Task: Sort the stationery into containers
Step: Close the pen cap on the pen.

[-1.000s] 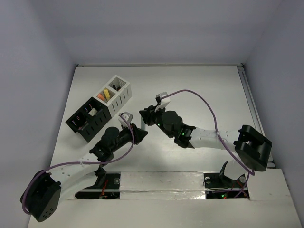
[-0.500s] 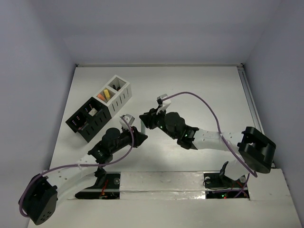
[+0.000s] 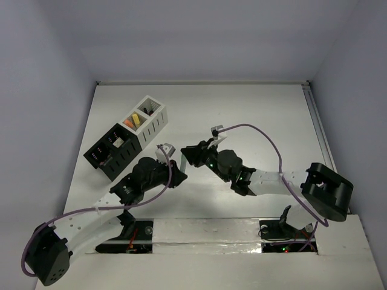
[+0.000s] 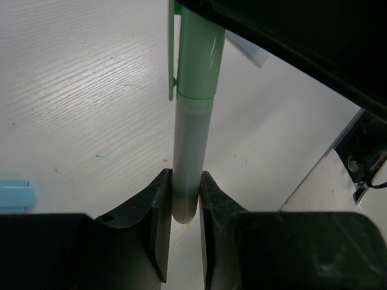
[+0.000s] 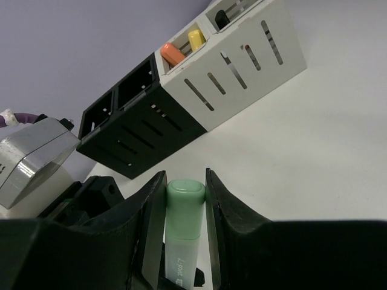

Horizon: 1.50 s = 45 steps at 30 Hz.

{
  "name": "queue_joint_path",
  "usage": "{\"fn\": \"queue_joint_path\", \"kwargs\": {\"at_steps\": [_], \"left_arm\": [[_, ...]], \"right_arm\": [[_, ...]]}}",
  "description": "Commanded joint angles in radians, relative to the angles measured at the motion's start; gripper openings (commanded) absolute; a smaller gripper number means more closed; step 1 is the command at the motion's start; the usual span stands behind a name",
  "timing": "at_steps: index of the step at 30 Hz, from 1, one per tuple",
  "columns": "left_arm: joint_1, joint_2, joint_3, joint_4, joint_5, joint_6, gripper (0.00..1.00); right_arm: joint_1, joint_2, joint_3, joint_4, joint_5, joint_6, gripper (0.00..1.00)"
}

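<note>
A pale green highlighter (image 4: 193, 121) hangs between my two grippers above the table. My left gripper (image 4: 185, 205) is shut on its grey barrel end. My right gripper (image 5: 185, 187) is shut on its green cap end (image 5: 184, 199). In the top view the two grippers meet at the table's middle, left (image 3: 175, 170) and right (image 3: 188, 154), with the highlighter (image 3: 181, 162) between them. The white container (image 3: 158, 124) holds an orange piece (image 5: 172, 53), a yellow piece (image 5: 196, 39) and a black piece (image 5: 222, 18). The black container (image 3: 118, 158) stands next to it on the left.
Both containers (image 5: 242, 78) (image 5: 139, 121) stand at the left rear, just beyond my left arm. A light blue piece (image 4: 13, 193) lies on the table at the left edge of the left wrist view. Grey walls enclose the table.
The left arm has stretched forward a little and the right wrist has drawn slightly right and down. Both grippers stay together at the highlighter.
</note>
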Motion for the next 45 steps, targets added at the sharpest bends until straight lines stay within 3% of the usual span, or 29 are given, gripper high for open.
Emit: {"fn": "queue_joint_path", "kwargs": {"at_steps": [1, 12, 20, 31, 34, 35, 38, 42, 45], "left_arm": [[0.034, -0.021, 0.195, 0.368, -0.210, -0.006, 0.00], [0.034, -0.018, 0.323, 0.344, -0.274, 0.031, 0.00], [0.034, -0.045, 0.248, 0.333, -0.270, 0.002, 0.00], [0.034, -0.073, 0.119, 0.356, -0.152, -0.069, 0.00], [0.034, -0.099, 0.093, 0.354, -0.141, -0.074, 0.18], [0.034, -0.117, 0.082, 0.353, -0.139, -0.074, 0.35], [0.034, -0.163, 0.064, 0.330, -0.155, -0.069, 0.59], [0.034, -0.228, 0.042, 0.275, -0.170, -0.066, 0.73], [0.034, -0.289, 0.033, 0.201, -0.172, -0.080, 0.99]], "right_arm": [[0.098, 0.053, -0.099, -0.200, -0.215, 0.073, 0.00], [0.138, 0.118, -0.106, -0.142, -0.259, 0.116, 0.00], [0.138, 0.076, -0.111, -0.193, -0.195, 0.113, 0.00], [0.106, 0.041, 0.156, -0.380, 0.101, 0.066, 0.00], [0.065, 0.076, 0.238, -0.381, 0.094, 0.058, 0.00], [0.054, 0.088, 0.262, -0.386, 0.091, 0.051, 0.00], [0.025, 0.136, 0.349, -0.389, 0.083, 0.038, 0.00], [-0.026, 0.197, 0.452, -0.384, 0.103, 0.024, 0.00], [-0.055, 0.251, 0.538, -0.380, 0.094, 0.018, 0.00]]}}
